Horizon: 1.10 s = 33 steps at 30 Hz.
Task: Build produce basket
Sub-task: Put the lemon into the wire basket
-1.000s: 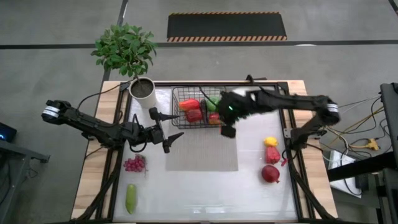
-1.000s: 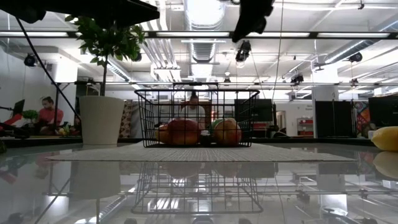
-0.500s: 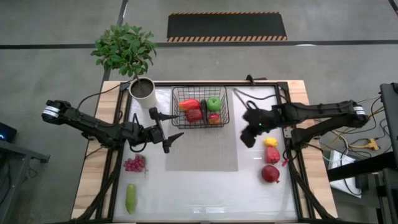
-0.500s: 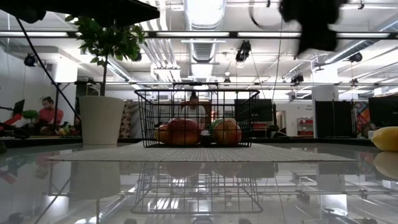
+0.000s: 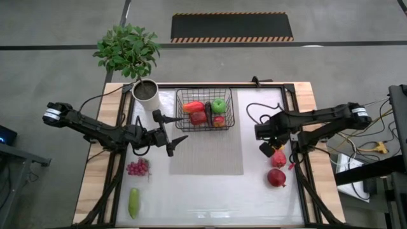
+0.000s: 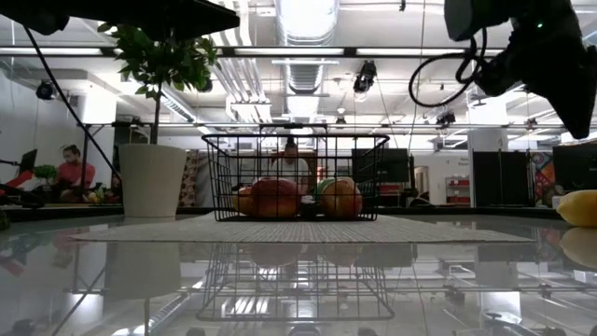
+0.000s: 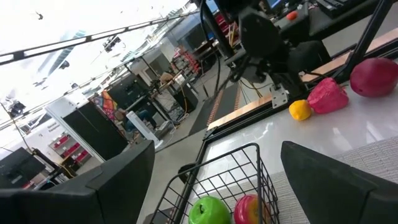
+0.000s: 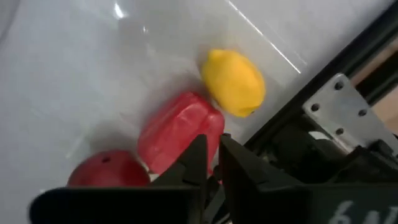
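Note:
The black wire basket (image 5: 205,109) stands on the far end of a grey mat (image 5: 206,152). It holds a red pepper, a red apple, a green apple (image 5: 218,105) and a small red-yellow fruit. My right gripper (image 5: 266,149) hangs shut over the right side of the table, just above a yellow fruit (image 8: 234,81) and a red pepper (image 8: 180,137). A dark red pomegranate (image 5: 276,178) lies nearer. My left gripper (image 5: 183,128) waits open, left of the basket. Purple grapes (image 5: 138,167) and a green vegetable (image 5: 134,202) lie on the near left.
A white plant pot (image 5: 146,90) stands at the far left corner, beside the basket. The table's black frame rail (image 8: 339,106) runs close to the right of the yellow fruit. A cable (image 6: 448,70) loops above the right arm. The mat's near half and the table's near middle are bare.
My right gripper has left its place above the basket, swinging toward the table's right and near side and coming down over the yellow fruit and red pepper. The green apple shows in the basket now that the gripper is gone.

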Tool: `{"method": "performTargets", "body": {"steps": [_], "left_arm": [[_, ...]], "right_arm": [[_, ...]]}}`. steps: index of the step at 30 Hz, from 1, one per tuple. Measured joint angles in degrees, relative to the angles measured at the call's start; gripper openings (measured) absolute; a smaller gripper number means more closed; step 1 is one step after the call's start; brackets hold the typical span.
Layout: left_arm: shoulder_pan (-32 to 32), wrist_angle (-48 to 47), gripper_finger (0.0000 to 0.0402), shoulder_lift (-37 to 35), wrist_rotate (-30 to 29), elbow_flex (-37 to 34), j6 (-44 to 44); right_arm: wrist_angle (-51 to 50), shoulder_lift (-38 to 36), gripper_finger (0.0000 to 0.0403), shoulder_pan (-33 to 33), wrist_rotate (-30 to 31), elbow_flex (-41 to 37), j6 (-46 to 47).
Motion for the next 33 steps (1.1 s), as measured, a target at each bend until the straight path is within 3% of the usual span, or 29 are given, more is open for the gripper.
{"method": "performTargets", "body": {"steps": [10, 15, 33], "left_arm": [[0.00, 0.00, 0.0331, 0.00, 0.00, 0.00, -0.04], [-0.02, -0.02, 0.0331, 0.00, 0.00, 0.00, -0.07], [0.00, -0.09, 0.0331, 0.00, 0.00, 0.00, -0.11]], "right_arm": [[0.00, 7.04, 0.0188, -0.02, 1.23, 1.23, -9.81], [-0.01, 9.59, 0.0234, 0.00, 2.55, 1.31, -14.58], [1.76, 19.50, 0.0249, -0.02, 4.81, -1.95, -16.82]]}}
